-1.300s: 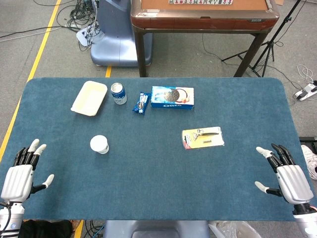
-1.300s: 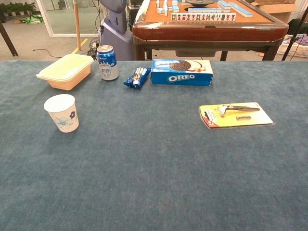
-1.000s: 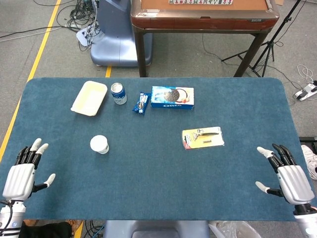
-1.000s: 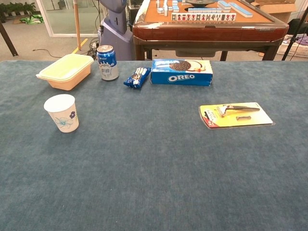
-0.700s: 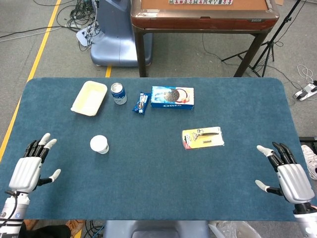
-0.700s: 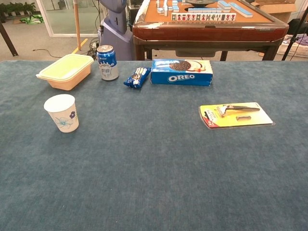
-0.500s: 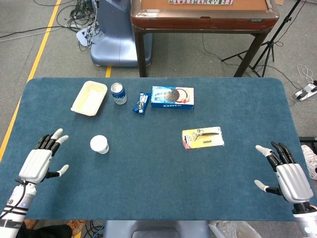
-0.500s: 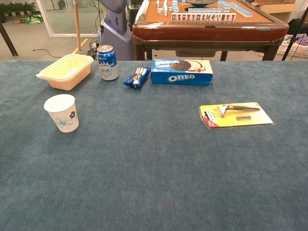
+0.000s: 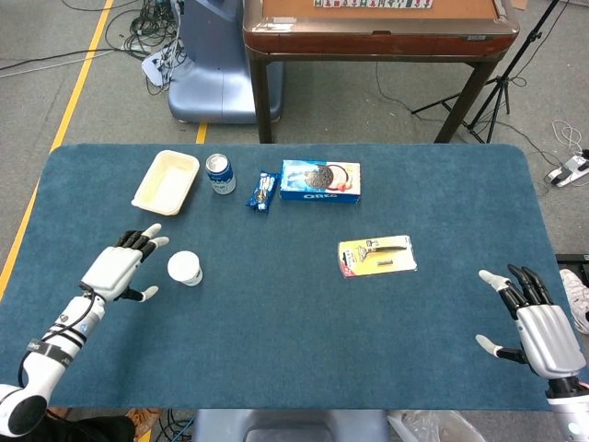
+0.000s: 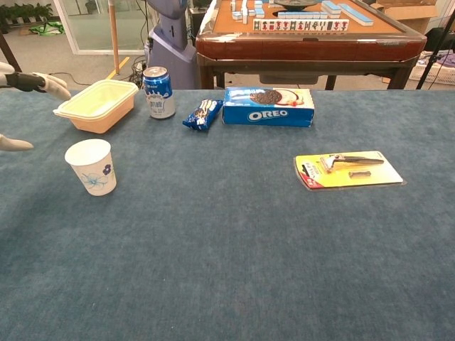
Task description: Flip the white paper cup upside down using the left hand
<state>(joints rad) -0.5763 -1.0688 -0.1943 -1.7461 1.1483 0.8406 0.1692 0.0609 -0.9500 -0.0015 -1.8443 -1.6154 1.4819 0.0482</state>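
The white paper cup (image 9: pixel 185 268) (image 10: pixel 92 166) stands upright with its mouth up on the left part of the blue table; it bears a small flower print. My left hand (image 9: pixel 117 265) hovers just left of the cup with fingers spread, apart from it and holding nothing. In the chest view only its fingertips (image 10: pixel 50 82) show at the left edge. My right hand (image 9: pixel 538 323) hovers open at the table's near right corner, far from the cup.
Behind the cup lie a cream tray (image 9: pixel 167 181), a blue can (image 9: pixel 220 173), a blue snack packet (image 9: pixel 264 191) and an Oreo box (image 9: pixel 319 180). A yellow blister pack (image 9: pixel 377 255) lies right of centre. A brown table (image 9: pixel 377 28) stands beyond the far edge.
My left hand has moved from the near left corner forward and to the right, ending beside the cup. The cup and my right hand have stayed put.
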